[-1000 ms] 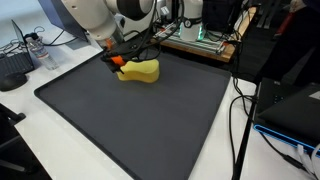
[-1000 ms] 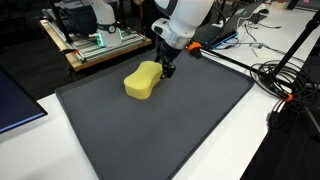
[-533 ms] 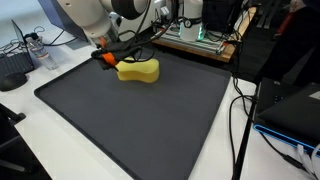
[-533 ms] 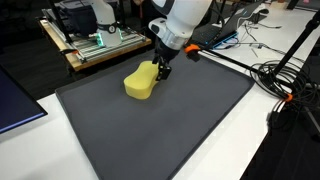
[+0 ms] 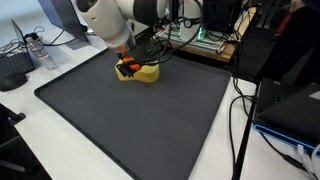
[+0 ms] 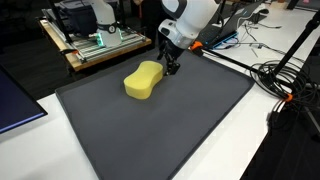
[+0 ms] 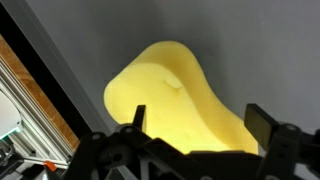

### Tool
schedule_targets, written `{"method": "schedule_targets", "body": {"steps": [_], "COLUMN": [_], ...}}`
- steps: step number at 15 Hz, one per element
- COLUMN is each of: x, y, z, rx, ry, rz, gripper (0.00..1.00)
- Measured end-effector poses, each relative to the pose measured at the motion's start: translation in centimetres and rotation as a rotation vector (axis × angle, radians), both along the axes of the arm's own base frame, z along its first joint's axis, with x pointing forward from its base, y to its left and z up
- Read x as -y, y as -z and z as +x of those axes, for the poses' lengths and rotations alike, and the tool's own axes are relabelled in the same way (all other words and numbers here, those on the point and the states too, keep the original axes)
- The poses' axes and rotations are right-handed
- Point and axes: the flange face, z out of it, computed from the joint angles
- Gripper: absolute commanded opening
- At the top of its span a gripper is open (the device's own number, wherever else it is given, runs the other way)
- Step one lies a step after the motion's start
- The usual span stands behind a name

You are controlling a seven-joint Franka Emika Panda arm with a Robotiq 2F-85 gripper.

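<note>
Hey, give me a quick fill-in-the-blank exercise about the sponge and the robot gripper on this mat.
1. The sponge is ____ in colour.
2. It lies on a dark ____ mat.
3. The gripper has its jaws ____.
4. In the wrist view the sponge shows ____ the two fingers.
Missing words: yellow; grey; open; between.
</note>
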Motion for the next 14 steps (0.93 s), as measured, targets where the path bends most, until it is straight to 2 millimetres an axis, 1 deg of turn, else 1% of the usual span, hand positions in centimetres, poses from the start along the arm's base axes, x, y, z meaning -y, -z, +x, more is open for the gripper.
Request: {"method": "schedule_targets", "body": {"steps": [3, 6, 8, 10, 14], "x": [-3.0, -4.6, -5.0, -5.1, -4.5], "y": [-0.2, -0.9, -1.8, -2.8, -4.4], "z": [-1.9, -4.3, -6.3, -8.7, -13.9], "rx": [-0.022, -0.027, -0.026, -0.032, -0.049], "ry": [-0.148, -0.291, -0.385, -0.482, -0.68], "rz": [0.07, 0.134, 0.171, 0.198, 0.236], "gripper": [1.0, 1.0, 1.0, 1.0, 1.0]}}
